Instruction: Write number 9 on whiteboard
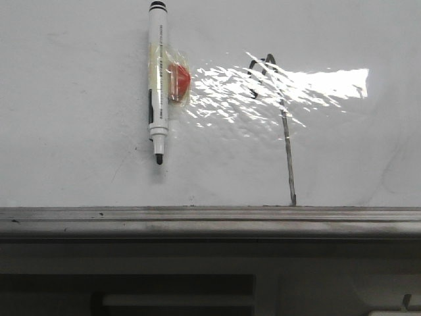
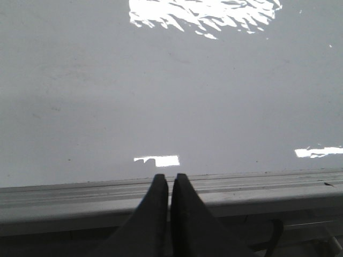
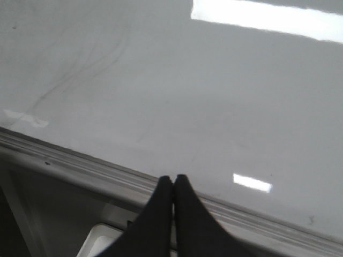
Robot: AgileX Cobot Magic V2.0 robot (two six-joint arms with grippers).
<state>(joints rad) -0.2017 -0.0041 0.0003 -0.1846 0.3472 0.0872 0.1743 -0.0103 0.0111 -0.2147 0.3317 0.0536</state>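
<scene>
- Already, a number 9 (image 1: 279,125) is seen drawn on the whiteboard (image 1: 72,131): a small loop on top, partly lost in glare, and a long, nearly straight stem running down almost to the grey ledge (image 1: 197,220).
- Taking the ledge as landmark, the figure is placed above it, right of centre; the stem's foot is just above it.
- A marker (image 1: 158,79) is seen stuck upright to the board, well above the ledge and left of the figure, tip down and uncapped. A red piece (image 1: 179,80) under clear tape is set against its right side.
- The writing is judged complete, or close to it; the loop's closure cannot be confirmed through the glare.
- Should any retouching be wanted, it would best be done with light, even pressure, the tip kept square to the board, and the loop closed in one slow stroke so that the stem is not doubled.
- The left gripper (image 2: 170,184) is seen with its fingers pressed together, nothing between them, tips over the ledge and pointed toward the board.
- The right gripper (image 3: 172,184) is likewise closed and empty, tips poised at the ledge, approached at a slant.
- Neither arm is visible from the front, so both are judged to be held low, below the ledge line and away from the figure.
- Contact with the board is not shown for either gripper.
</scene>
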